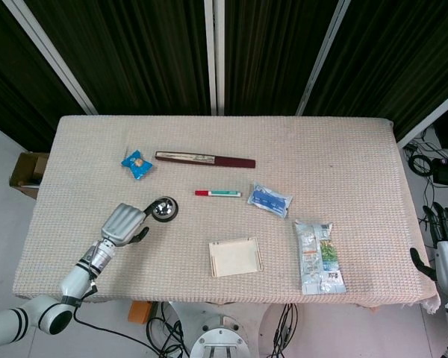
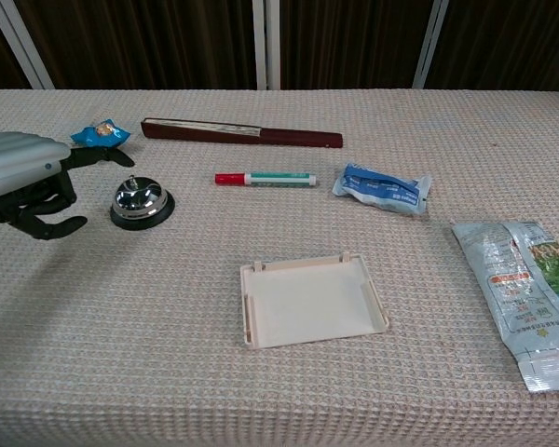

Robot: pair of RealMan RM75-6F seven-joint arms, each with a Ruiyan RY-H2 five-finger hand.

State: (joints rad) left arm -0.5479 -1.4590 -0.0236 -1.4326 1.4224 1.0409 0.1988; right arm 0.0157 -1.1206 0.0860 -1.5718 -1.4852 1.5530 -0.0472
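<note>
Across the whole scene lies the table (image 2: 289,410), covered with a beige woven cloth, and every other thing is placed here by its relation to the silver call bell (image 2: 138,201) on it.

Far to the right of the bell, near the table's right edge, lies the long snack bag (image 2: 524,296) with green print. Behind the bell and to its right lies the dark red closed fan (image 2: 242,133), stretched sideways. To the right of the bell and nearer to the front edge sits the shallow cream tray (image 2: 310,302), flat on the cloth.

Just left of the bell is the left hand (image 2: 30,182). It holds nothing; one finger (image 2: 102,156) is stretched out above and behind the bell without touching it, and the other fingers are curled under the palm. The right hand (image 1: 446,250) is well apart from the bell, beyond the right edge of the table, with its fingers pointing up and apart, and it is empty.

Right of the bell lies the blue packet (image 2: 384,190), and between them the marker (image 2: 265,178) with a red cap. Behind the bell, a little left, lies the small blue candy wrapper (image 2: 100,135).
</note>
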